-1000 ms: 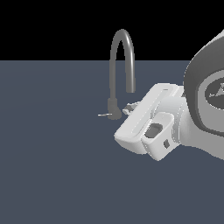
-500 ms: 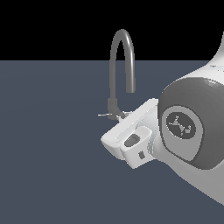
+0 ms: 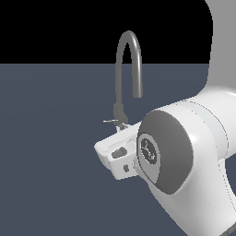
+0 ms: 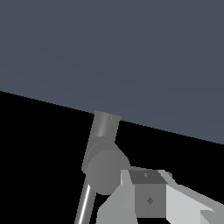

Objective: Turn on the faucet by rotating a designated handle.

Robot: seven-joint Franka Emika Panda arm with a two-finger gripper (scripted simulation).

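1. The faucet (image 3: 127, 69) stands on the dark grey-blue floor (image 3: 50, 161), near the middle of the exterior view. Its arched spout rises high and curves down toward the exterior view's right.
2. The faucet's short angled base (image 3: 119, 112) sits just above the white gripper (image 3: 120, 138).
3. The handle (image 3: 110, 121), a thin pale rod, projects from the base toward the exterior view's left. It lies just above the gripper body.
4. The arm (image 3: 184, 156) fills the exterior view's right, with a large grey joint cap facing the camera.
5. In the wrist view, the faucet's base (image 4: 104, 153) appears close up as a grey cylinder, with one gripper finger (image 4: 146, 192) just beside it.
6. Gripper opening: cannot be determined. The fingertips are mostly hidden behind the gripper body in the exterior view, and the wrist view shows only part of one finger. Contact with the handle cannot be confirmed.
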